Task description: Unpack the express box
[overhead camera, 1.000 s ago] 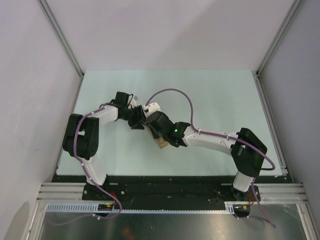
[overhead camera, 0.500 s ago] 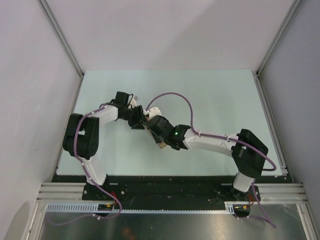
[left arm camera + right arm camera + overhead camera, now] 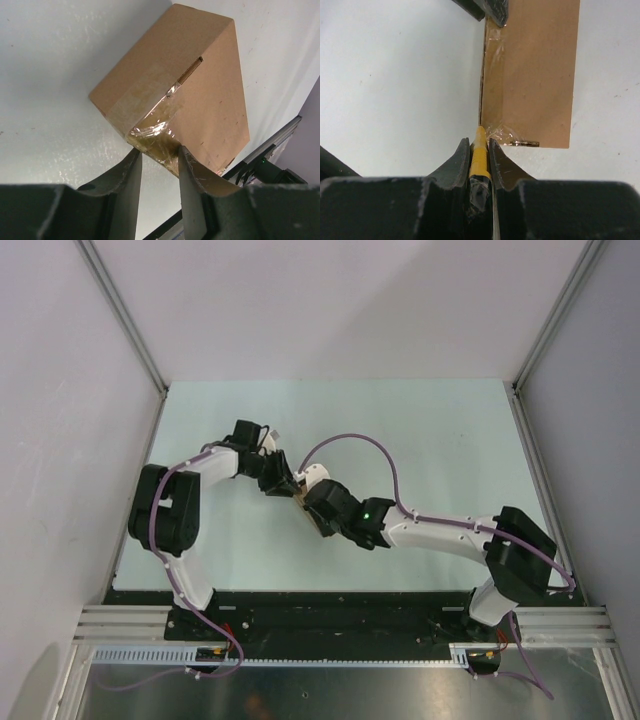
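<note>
At the taped seam of the express box (image 3: 195, 85), cutting is in hand.
Left gripper (image 3: 159, 154) pinches its taped corner on the table (image 3: 430, 420); right gripper (image 3: 479, 142) clamps a yellow utility knife (image 3: 479, 156), which next needs drawing shallowly along the seam.

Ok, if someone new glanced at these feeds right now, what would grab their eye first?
Probably the yellow knife pinched in the right hand, its tip at the taped corner seam of the brown express box in the middle of the table. Next, the left hand gripping the box's opposite end, at a corner wrapped in shiny clear tape.
</note>
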